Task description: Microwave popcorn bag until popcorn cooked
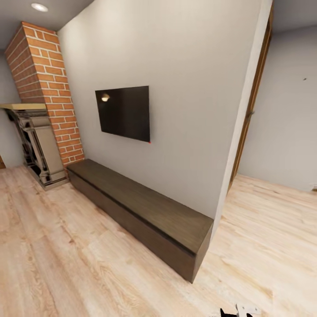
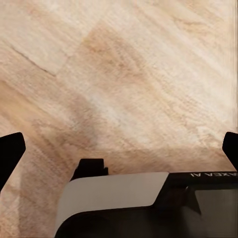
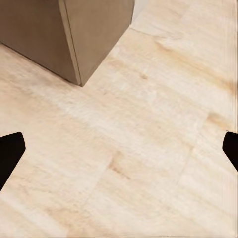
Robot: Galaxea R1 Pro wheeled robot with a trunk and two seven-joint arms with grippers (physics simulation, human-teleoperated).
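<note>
Living-room surroundings are presented rather than a kitchen: the popcorn bag, microwave and countertop are not met at this moment, so the task is judged to be at the travel stage. Both sets of fingers, left and right, are held spread and empty over the plank floor. A collision is risked with the low dark cabinet and the wall corner beside the doorway.

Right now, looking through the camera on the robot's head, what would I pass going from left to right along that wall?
Fireplace → brick chimney → television → doorway, with the low dark bench running along the floor beneath the screen.
</note>
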